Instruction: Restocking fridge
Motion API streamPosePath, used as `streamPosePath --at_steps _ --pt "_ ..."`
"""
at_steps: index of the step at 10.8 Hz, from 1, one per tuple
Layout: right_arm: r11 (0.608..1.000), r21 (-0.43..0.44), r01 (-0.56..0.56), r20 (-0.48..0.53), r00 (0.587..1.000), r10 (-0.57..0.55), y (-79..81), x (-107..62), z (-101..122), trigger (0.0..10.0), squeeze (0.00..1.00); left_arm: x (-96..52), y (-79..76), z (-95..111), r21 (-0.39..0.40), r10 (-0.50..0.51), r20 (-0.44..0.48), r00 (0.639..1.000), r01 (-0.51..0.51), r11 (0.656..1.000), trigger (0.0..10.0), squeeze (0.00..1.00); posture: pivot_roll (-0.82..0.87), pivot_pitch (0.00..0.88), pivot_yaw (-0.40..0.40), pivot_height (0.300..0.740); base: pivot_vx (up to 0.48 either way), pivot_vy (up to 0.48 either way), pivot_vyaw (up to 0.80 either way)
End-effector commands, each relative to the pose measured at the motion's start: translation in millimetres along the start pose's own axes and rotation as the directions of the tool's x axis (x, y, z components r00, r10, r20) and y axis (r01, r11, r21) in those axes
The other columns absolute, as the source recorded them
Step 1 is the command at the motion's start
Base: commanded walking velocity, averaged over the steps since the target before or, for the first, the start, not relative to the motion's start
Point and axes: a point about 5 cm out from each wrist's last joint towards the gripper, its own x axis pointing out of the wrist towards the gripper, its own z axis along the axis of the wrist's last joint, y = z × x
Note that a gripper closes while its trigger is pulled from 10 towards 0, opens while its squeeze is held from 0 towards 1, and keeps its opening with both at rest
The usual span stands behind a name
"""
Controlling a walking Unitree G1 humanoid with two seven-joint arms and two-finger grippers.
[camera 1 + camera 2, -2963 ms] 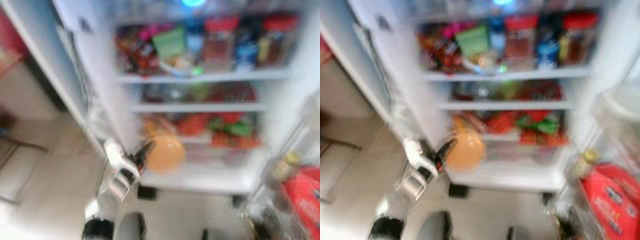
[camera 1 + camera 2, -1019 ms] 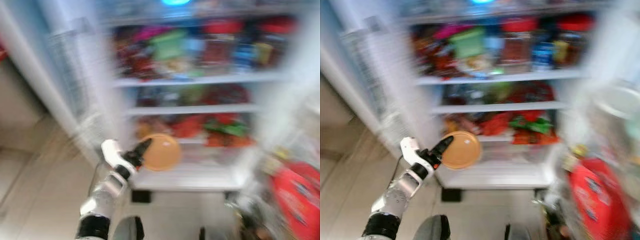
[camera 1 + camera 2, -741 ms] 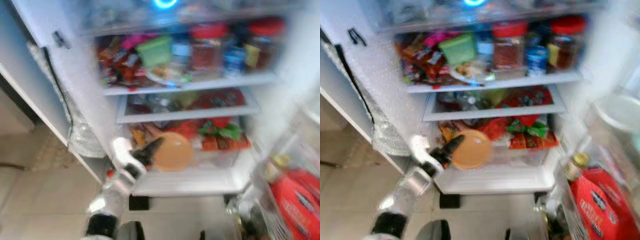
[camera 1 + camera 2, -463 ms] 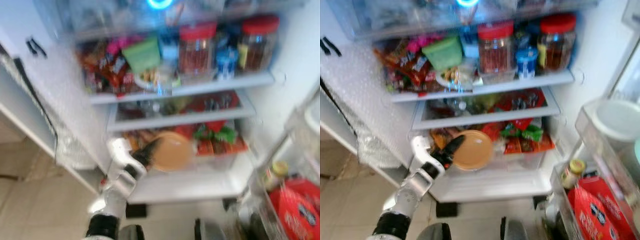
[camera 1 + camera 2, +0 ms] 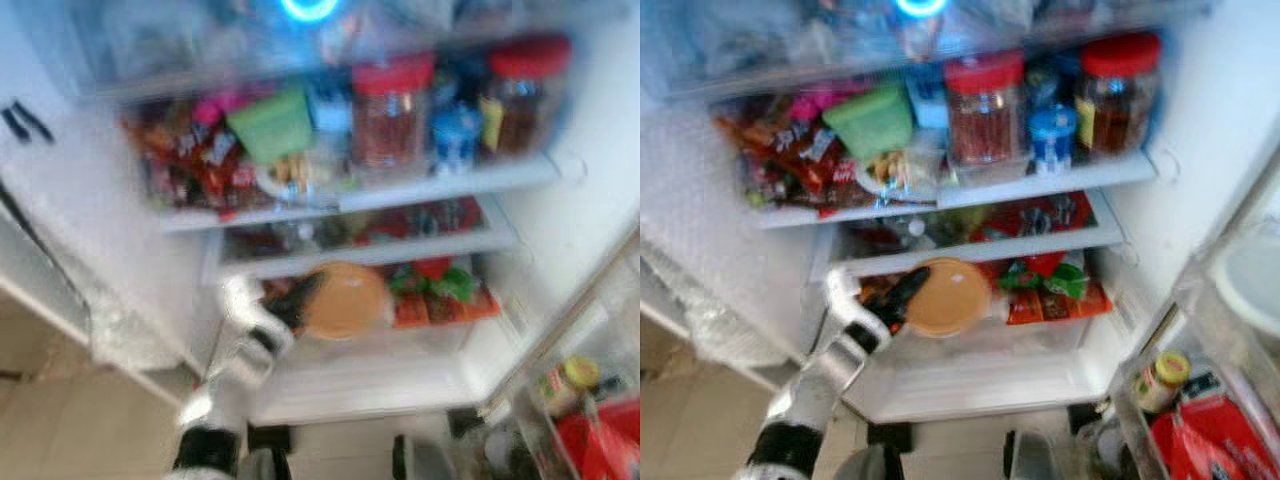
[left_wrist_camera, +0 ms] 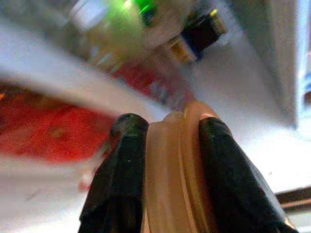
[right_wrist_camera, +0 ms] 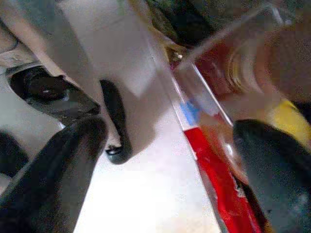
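Observation:
A round tan plate [image 5: 948, 297] stands on edge in front of the fridge's lower clear drawer [image 5: 1040, 335]. My left gripper [image 5: 905, 290] is shut on the plate's left rim, arm reaching up from below. In the left wrist view both black fingers [image 6: 124, 170] press the plate [image 6: 170, 184] between them. In the right wrist view, my right gripper [image 7: 165, 145] is open, hanging low beside a clear door bin [image 7: 214, 58], with nothing between its fingers.
The top shelf [image 5: 1040, 182] carries two red-lidded jars [image 5: 985, 100], a green tub [image 5: 870, 118] and snack packets. Red and green packets [image 5: 1050, 280] fill the lower drawer. At right, the door bin [image 5: 1180, 330] holds a small yellow-lidded jar [image 5: 1162, 378] and a red pack [image 5: 1200, 440].
The camera has moved nearer to the fridge and swung, so the shelves look larger. My left gripper keeps hold of the plate, which now sits closer to the lower drawer.

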Motion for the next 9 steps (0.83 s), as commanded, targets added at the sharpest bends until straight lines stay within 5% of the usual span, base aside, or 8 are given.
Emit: streamPosePath --at_steps 1,6,9 --pt "1.0 0.018 -0.013 0.003 1.0 0.013 6.8 -0.6 -2.9 10.0 0.0 -6.9 9.3 9.1 -0.008 0.032 0.035 0.999 -0.032 0.999 10.0 0.0 -0.14 0.052 0.115 0.625 0.27 0.0 0.0" --pt "1.0 0.019 -0.015 0.003 1.0 0.014 6.9 -0.5 -2.6 10.0 0.0 14.1 -1.1 7.6 -0.037 0.04 0.064 0.997 -0.037 0.999 10.0 0.0 -0.14 0.053 0.115 0.625 0.155 0.0 0.0" --pt "1.0 0.02 -0.011 0.005 1.0 0.011 6.7 -0.5 -2.3 10.0 0.0 32.4 -0.7 6.4 -0.082 0.17 0.131 0.977 -0.16 0.984 10.0 0.0 -0.15 0.052 0.119 0.625 0.0 0.0 0.0"
